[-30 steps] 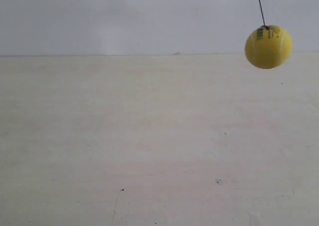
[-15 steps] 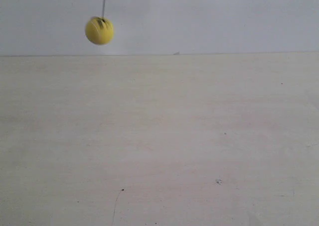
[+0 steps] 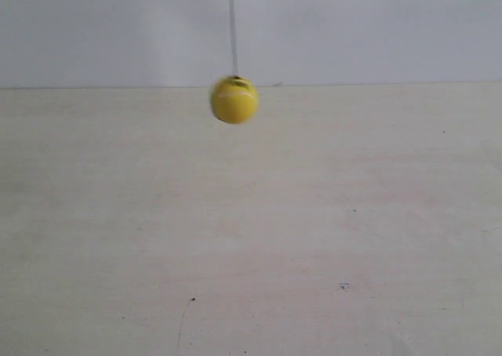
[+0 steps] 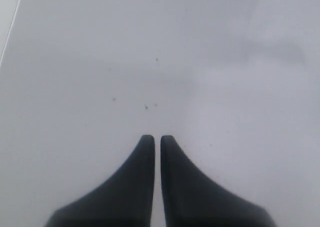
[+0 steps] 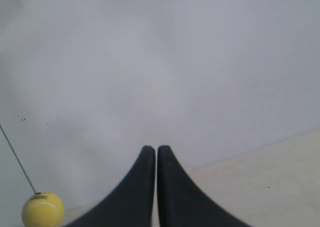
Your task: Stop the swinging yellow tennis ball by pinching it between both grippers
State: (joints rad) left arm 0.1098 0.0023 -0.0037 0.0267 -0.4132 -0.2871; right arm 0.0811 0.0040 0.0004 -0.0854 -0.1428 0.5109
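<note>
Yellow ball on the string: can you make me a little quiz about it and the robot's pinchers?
1. True or false: a gripper is touching the yellow tennis ball.
2. Which wrist view shows the ball? A: left. B: right. C: both.
3. Fill in: the left gripper and the right gripper both have jaws that are ___.

Key: 1 false, the ball hangs free on its string. 2 B. 3 shut.

The pale cream table (image 3: 251, 215) bears scattered dark specks (image 3: 343, 286) and possibly a thin scratch (image 3: 182, 328).
</note>
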